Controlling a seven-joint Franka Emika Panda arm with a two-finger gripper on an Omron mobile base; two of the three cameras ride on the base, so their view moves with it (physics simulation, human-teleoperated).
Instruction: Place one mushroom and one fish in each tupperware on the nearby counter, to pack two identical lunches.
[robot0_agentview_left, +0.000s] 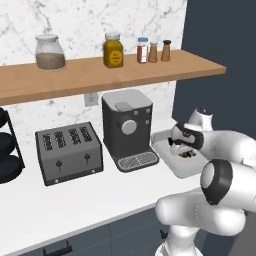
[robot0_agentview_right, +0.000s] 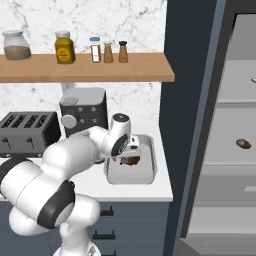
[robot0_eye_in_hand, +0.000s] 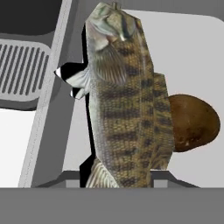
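Hanging over the tupperware (robot0_agentview_right: 150, 172) at the counter's (robot0_agentview_left: 75, 205) right end, the gripper (robot0_agentview_right: 131, 159) has its jaws part-closed on a mottled fish (robot0_eye_in_hand: 124, 100), which runs lengthwise between the finger tips in the hand view; a brown mushroom (robot0_eye_in_hand: 194, 122) lies in the container at three o'clock of the fish, partly behind it; the coffee machine (robot0_agentview_left: 127, 127) stands at nine o'clock of the container; another brown item (robot0_agentview_right: 243, 144) sits on a shelf at far right.
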